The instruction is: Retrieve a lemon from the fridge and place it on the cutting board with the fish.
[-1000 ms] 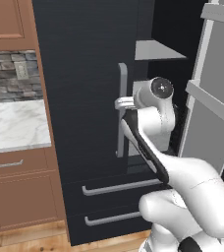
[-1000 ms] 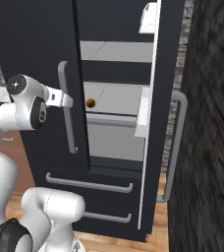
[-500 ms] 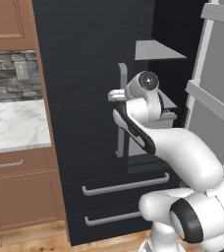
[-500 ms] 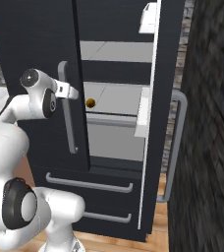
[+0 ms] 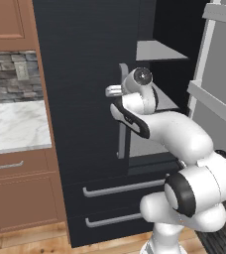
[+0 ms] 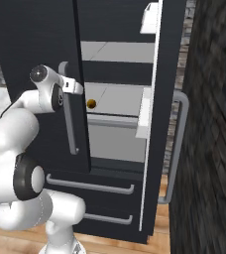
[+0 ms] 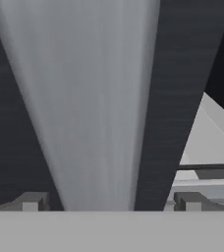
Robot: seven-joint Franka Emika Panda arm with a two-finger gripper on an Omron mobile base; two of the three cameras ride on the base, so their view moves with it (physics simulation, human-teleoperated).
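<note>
Gripper (image 7: 109, 202) at the left door's bar handle (image 6: 68, 109); fingers (image 7: 31, 201) spread, one each side of the bar, not pinching it. Fridge (image 5: 85, 124): right door swung wide, left door shut. One lemon (image 6: 91, 103) on the middle shelf, just right of the handle. Two lower drawers. Risk: fingers slip off the smooth bar when pulling, door stays shut.
</note>
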